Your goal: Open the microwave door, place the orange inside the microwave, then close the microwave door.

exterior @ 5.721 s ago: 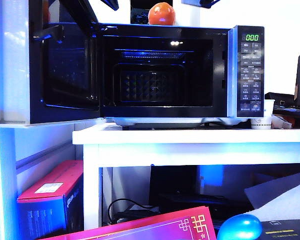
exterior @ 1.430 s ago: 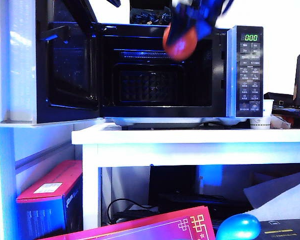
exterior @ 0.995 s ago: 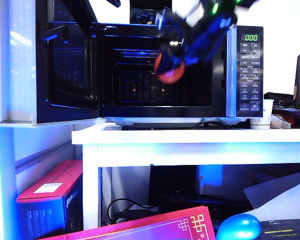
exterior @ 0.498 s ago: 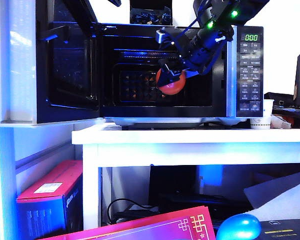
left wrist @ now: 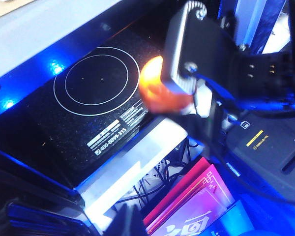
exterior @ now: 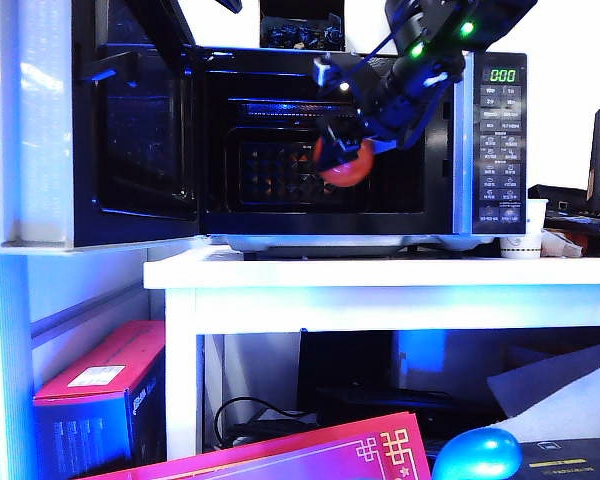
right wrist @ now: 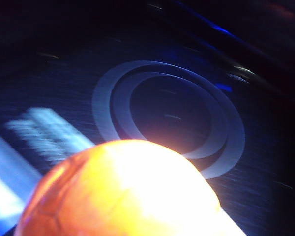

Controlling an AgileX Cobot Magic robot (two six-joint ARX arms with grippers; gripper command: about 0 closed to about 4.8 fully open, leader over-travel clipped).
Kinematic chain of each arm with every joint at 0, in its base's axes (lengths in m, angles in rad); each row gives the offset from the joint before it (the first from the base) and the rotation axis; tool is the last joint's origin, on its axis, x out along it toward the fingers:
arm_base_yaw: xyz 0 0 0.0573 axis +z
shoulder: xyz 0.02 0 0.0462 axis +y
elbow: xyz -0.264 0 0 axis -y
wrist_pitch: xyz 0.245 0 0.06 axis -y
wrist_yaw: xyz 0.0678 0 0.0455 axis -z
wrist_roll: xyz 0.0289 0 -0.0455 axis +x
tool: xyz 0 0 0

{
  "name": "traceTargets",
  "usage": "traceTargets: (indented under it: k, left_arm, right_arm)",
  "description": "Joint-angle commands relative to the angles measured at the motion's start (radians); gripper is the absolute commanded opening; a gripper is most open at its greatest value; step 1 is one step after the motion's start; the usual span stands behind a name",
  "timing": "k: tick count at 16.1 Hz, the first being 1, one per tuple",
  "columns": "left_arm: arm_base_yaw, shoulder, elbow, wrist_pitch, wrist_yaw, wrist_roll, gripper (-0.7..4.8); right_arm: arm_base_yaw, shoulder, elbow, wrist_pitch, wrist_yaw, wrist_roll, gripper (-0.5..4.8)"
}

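The microwave door [exterior: 140,140] stands swung open to the left, and the dark cavity shows behind it. My right gripper [exterior: 346,150] reaches down from the upper right and is shut on the orange [exterior: 348,168] in the cavity mouth, above the floor. In the right wrist view the orange [right wrist: 123,191] is large and glaring over the round floor plate [right wrist: 172,115], hiding the fingers. The left wrist view has the orange [left wrist: 155,91] under the right arm. My left gripper [left wrist: 130,223] hangs back from the microwave, its dark fingers close together and empty.
The microwave's control panel [exterior: 503,140] is on the right and reads 000. The oven sits on a white table [exterior: 380,272], with a white cup [exterior: 525,240] beside it. Below lie a pink box [exterior: 100,395], a red carton [exterior: 310,455] and a blue ball [exterior: 477,455].
The orange left the microwave's top in my right gripper. Over the last second it came down and leftward into the cavity mouth, then nearly stopped. The door and left arm stayed put.
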Motion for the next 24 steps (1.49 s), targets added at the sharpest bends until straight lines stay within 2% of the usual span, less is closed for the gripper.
traceTargets:
  k: [1, 3, 6, 12, 17, 20, 24]
  left_arm:
    - [0.0, -0.002, 0.002, 0.009, 0.004, 0.0, -0.05]
    - [0.0, -0.002, 0.002, 0.01, 0.004, 0.0, -0.05]
    - [0.0, -0.002, 0.002, 0.01, 0.004, 0.0, -0.05]
    - [0.003, -0.002, 0.002, 0.014, 0.004, 0.0, -0.05]
    - [0.003, -0.002, 0.002, 0.021, 0.004, 0.0, -0.05]
    - [0.003, -0.002, 0.002, 0.021, 0.005, 0.0, -0.05]
    - [0.002, -0.002, 0.002, 0.021, 0.006, 0.0, -0.05]
  right_arm:
    - [0.004, 0.042, 0.003, 0.106, 0.225, 0.013, 0.53]
    - [0.014, 0.073, 0.003, 0.14, 0.263, 0.0, 0.53]
    - [0.042, 0.138, 0.003, 0.3, 0.286, -0.115, 0.53]
    - [0.05, 0.248, 0.003, 0.507, 0.285, -0.269, 0.53]
    - [0.05, 0.266, 0.003, 0.515, 0.277, -0.238, 0.53]
    - [0.05, 0.266, 0.003, 0.549, 0.141, -0.212, 0.53]
    - [0.049, 0.276, 0.003, 0.639, 0.117, -0.212, 0.53]
